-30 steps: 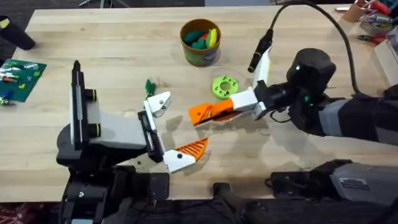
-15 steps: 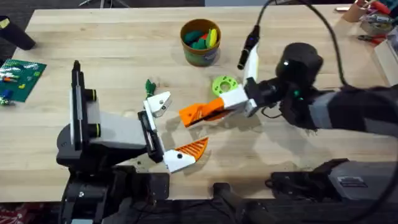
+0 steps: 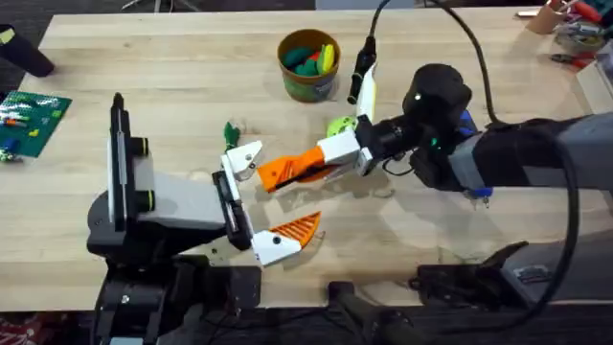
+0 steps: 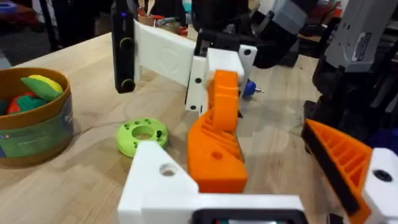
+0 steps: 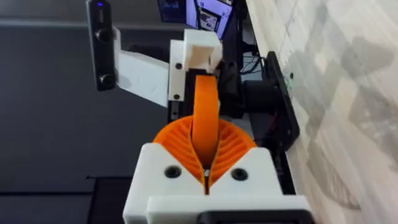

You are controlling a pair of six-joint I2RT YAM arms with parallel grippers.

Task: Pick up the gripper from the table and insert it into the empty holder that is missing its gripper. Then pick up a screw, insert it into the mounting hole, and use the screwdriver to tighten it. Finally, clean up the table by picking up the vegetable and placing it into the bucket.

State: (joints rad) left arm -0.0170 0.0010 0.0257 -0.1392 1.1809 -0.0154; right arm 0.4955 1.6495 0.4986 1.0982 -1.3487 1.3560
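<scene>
The gripper (image 3: pixel 292 169), the loose orange ribbed finger, is hovering mid-table with its blunt end just beside the empty white holder (image 3: pixel 244 158) on my left gripper (image 3: pixel 263 201); that one's brackets are sitting spread, holding nothing. I'm pinching the finger in the right gripper (image 3: pixel 321 165) (pads pressed onto it). Behind them, the green disc (image 3: pixel 339 127) is lying near the bucket (image 3: pixel 308 65), which is holding toy vegetables.

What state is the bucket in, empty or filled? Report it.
Filled: the bucket holds green, red and yellow pieces reaching about to its rim.
</scene>
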